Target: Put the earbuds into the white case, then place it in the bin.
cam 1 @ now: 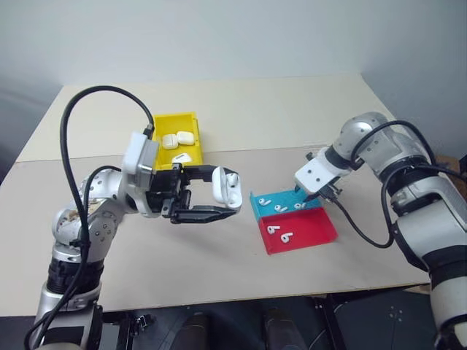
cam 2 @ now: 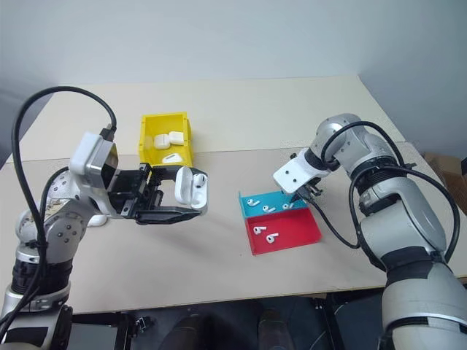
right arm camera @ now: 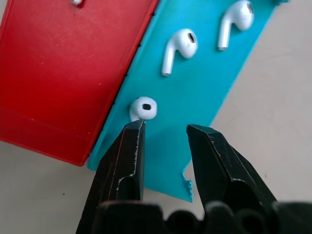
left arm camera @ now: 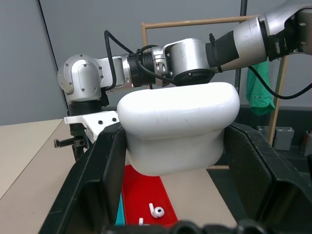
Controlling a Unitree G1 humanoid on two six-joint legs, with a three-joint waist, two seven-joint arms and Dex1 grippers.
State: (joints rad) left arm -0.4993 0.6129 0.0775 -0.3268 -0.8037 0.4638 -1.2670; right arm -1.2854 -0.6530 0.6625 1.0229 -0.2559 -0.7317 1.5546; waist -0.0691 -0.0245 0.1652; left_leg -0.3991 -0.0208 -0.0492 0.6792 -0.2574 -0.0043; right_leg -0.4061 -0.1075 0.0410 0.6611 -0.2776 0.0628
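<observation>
My left gripper (cam 1: 228, 195) is shut on the white case (cam 1: 225, 185), holding it above the table to the left of the tray; its fingers (left arm camera: 92, 185) flank the case (left arm camera: 178, 129). Three earbuds (cam 1: 281, 208) lie in the tray's blue half (cam 1: 257, 206) and two more (cam 1: 286, 236) in its red half (cam 1: 317, 232). My right gripper (right arm camera: 165, 127) points down over the blue half, open, with nothing between the fingers. One earbud (right arm camera: 144, 108) sits just past one fingertip (right arm camera: 134, 134); two others (right arm camera: 179, 46) lie farther along. The yellow bin (cam 1: 175, 117) stands behind the left gripper.
Three white cases (cam 1: 169, 141) lie inside the yellow bin. The right arm's black cable (cam 1: 361, 230) loops down beside the tray's right side. The beige table (cam 1: 241, 109) stretches behind the tray, and its front edge (cam 1: 219, 299) runs below the tray.
</observation>
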